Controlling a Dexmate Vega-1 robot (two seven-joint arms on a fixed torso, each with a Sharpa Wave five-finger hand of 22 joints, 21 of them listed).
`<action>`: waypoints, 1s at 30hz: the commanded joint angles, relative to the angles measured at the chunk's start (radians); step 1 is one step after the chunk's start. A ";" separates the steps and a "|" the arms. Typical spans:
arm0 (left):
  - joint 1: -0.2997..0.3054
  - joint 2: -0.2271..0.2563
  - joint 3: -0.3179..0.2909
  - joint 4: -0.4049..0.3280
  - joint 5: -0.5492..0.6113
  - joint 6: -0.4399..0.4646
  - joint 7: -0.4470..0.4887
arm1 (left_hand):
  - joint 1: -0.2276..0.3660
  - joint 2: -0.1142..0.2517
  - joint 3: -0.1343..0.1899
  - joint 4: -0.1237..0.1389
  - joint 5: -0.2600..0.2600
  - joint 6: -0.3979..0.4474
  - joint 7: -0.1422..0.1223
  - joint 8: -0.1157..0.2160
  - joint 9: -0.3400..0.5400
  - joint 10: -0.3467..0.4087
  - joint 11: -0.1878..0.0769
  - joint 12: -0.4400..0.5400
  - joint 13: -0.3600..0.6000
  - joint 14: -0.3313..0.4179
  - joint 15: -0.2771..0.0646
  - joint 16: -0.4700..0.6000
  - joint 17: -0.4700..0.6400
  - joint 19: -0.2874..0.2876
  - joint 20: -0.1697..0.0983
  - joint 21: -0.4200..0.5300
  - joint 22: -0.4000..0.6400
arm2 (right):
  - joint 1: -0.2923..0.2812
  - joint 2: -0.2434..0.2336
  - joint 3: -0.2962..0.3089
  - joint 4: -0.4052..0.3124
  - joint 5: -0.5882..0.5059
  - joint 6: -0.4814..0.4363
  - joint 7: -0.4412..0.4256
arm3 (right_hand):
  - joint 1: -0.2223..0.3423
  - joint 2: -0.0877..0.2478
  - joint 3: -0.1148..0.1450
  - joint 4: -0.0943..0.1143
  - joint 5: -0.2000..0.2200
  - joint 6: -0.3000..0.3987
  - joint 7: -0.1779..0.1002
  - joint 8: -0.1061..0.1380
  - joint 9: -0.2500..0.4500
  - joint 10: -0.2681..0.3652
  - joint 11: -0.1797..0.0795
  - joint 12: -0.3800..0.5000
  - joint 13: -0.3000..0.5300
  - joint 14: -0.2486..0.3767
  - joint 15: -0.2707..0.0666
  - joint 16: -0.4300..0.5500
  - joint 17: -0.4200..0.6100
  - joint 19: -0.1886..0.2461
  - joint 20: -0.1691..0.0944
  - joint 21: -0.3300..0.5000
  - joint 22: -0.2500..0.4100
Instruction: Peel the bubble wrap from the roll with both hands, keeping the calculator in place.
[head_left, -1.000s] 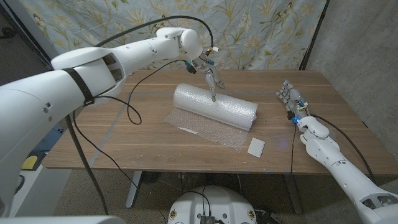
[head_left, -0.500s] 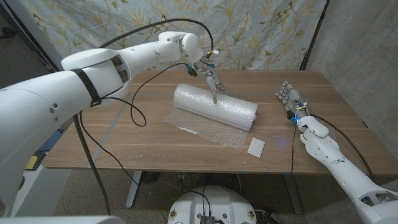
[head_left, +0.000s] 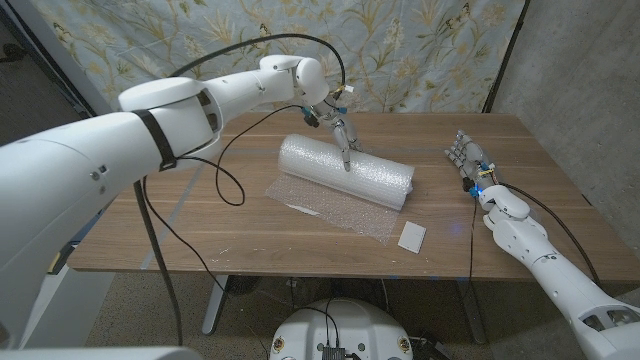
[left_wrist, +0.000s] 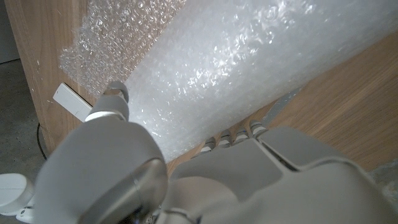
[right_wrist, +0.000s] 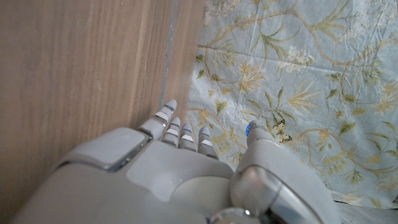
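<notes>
**Inspector:** Position of the roll?

**Assistant:** The bubble wrap roll lies across the middle of the wooden table, slanting from far left to near right. A loose sheet of wrap is spread flat on its near side, still joined to it.

**Inspector:** And the calculator?

**Assistant:** A small white flat object sits at the near right corner of the loose sheet, just clear of its edge. It is probably the calculator, though too small to confirm.

**Inspector:** Left hand?

**Assistant:** The left hand reaches over the far side of the roll, fingers pointing down, fingertips on its top. In the left wrist view the fingers sit against the wrap. They are open, not grasping it.

**Inspector:** Right hand?

**Assistant:** The right hand stands near the table's right edge, well apart from the roll, fingers extended and holding nothing. The right wrist view shows its fingers straight beside bare wood, with floral cloth beyond
</notes>
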 joint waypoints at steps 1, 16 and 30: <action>-0.006 -0.028 0.025 0.060 -0.019 -0.042 -0.009 | 0.002 0.006 -0.005 -0.002 0.001 -0.304 -0.006 0.001 0.001 -0.266 0.004 0.004 0.003 -0.265 0.007 0.001 0.002 -0.183 0.006 0.006 0.002 | -0.002 -0.005 -0.003 -0.008 -0.007 -0.015 -0.012 | -0.006 0.002 0.004 -0.004 0.000 -0.007 0.003 0.002 0.002 -0.009 0.004 0.003 0.003 -0.008 0.005 0.001 0.003 -0.006 0.002 0.003 0.003; -0.008 -0.021 0.047 0.047 -0.010 -0.052 -0.018 | 0.004 0.017 -0.009 -0.003 -0.001 -0.304 -0.010 0.002 0.001 -0.267 0.004 0.005 0.003 -0.265 0.006 0.002 0.002 -0.180 0.006 0.008 0.002 | -0.005 -0.004 0.000 -0.010 -0.003 -0.032 -0.028 | -0.002 0.004 0.009 -0.010 0.002 -0.021 0.004 0.001 0.003 -0.016 0.007 0.005 0.004 -0.013 0.006 0.002 0.001 -0.010 0.002 0.005 0.003; 0.082 0.249 0.035 -0.470 0.172 0.187 0.173 | 0.061 0.074 0.014 -0.034 -0.035 -0.216 -0.025 0.028 0.000 -0.194 -0.029 0.032 0.002 -0.188 0.000 0.018 0.002 -0.107 0.005 0.026 0.001 | 0.007 0.019 0.002 0.037 0.012 -0.022 -0.020 | -0.004 0.004 0.011 -0.012 0.003 -0.030 0.002 0.003 0.003 -0.024 0.011 0.006 0.005 -0.018 0.008 0.003 0.001 -0.012 0.003 0.006 0.003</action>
